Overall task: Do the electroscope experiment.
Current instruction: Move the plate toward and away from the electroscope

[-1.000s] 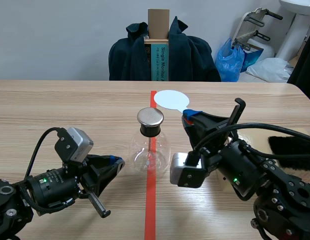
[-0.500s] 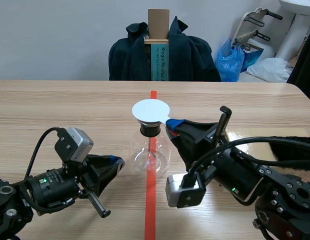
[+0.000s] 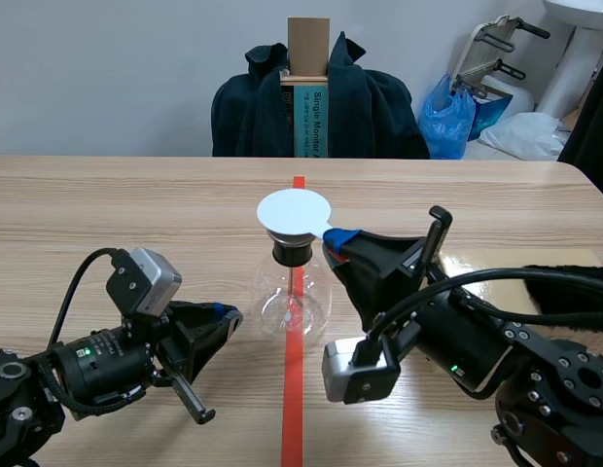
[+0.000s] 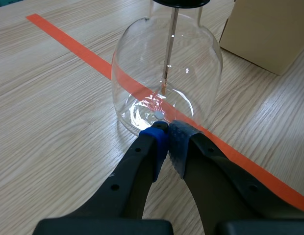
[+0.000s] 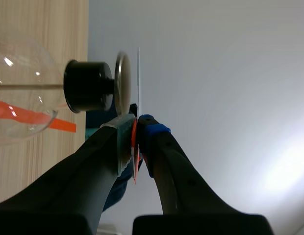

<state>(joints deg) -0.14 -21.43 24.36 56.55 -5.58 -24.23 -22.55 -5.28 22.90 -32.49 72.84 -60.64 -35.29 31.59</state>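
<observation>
The electroscope, a clear glass flask (image 3: 292, 300) with a black stopper (image 3: 292, 254), stands on the red tape line at the table's middle. My right gripper (image 3: 337, 237) is shut on the handle of a white disc (image 3: 294, 212) and holds it flat over the flask's top, hiding the metal cap. In the right wrist view the thin disc (image 5: 139, 73) sits just off the metal cap (image 5: 122, 78), held by that gripper (image 5: 136, 129). My left gripper (image 3: 227, 313) is shut on nothing, its tips (image 4: 166, 134) close to the flask's base (image 4: 166, 73). A metal rod (image 4: 172, 39) hangs inside.
A black furry cloth (image 3: 566, 282) lies at the right edge of the table. A cardboard box (image 4: 269, 29) stands behind the flask in the left wrist view. Beyond the table are a chair draped with a dark jacket (image 3: 316, 97) and a blue bag (image 3: 447, 117).
My right arm swung left, carrying the white disc from behind and right of the flask to directly over its cap, then held still. The left arm has not moved.
</observation>
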